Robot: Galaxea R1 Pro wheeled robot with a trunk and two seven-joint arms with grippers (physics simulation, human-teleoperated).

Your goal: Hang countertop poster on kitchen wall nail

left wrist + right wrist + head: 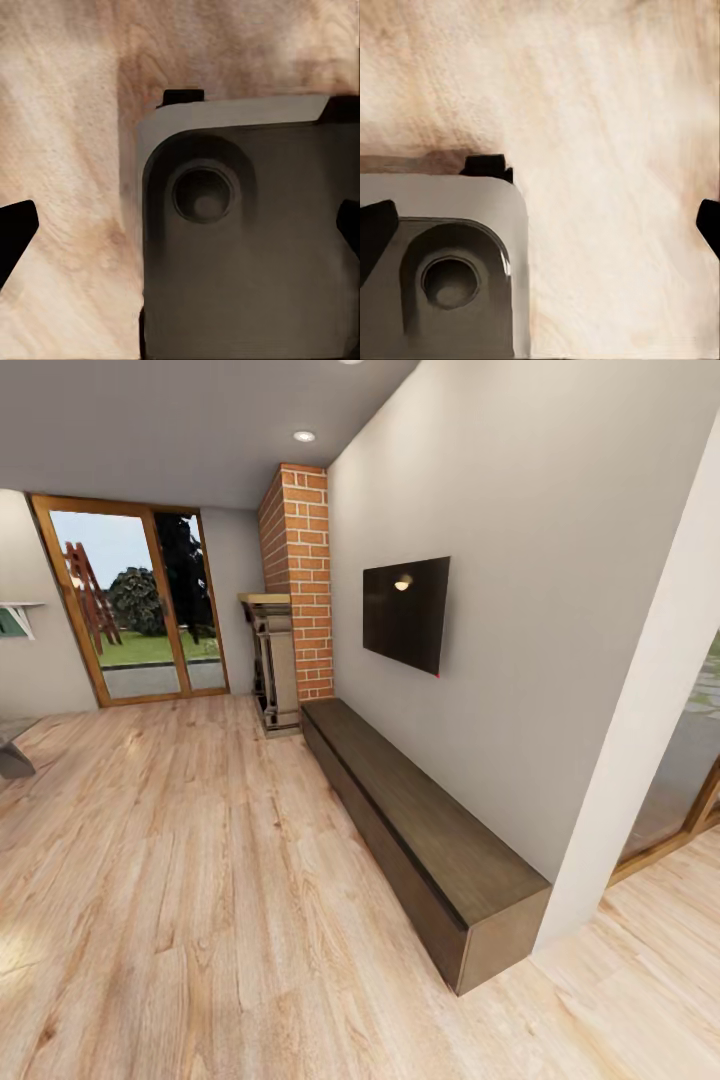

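Note:
The poster and the kitchen countertop are out of view. I am in a living room with a light wooden floor (180,860). In the left wrist view my left gripper (180,232) is open, its dark fingertips (15,236) spread wide over the floor and a grey part of my own base (247,240). In the right wrist view my right gripper (540,229) is also open, with one fingertip (709,221) over bare floor and my grey base (442,262) below it. Neither gripper holds anything.
A long dark-brown low bench (420,830) runs along the right wall under a black wall screen (405,612). A brick chimney (298,580) with a fireplace (272,665) stands behind it. A glass patio door (135,605) is at the back left. A white wall corner (640,740) is near right.

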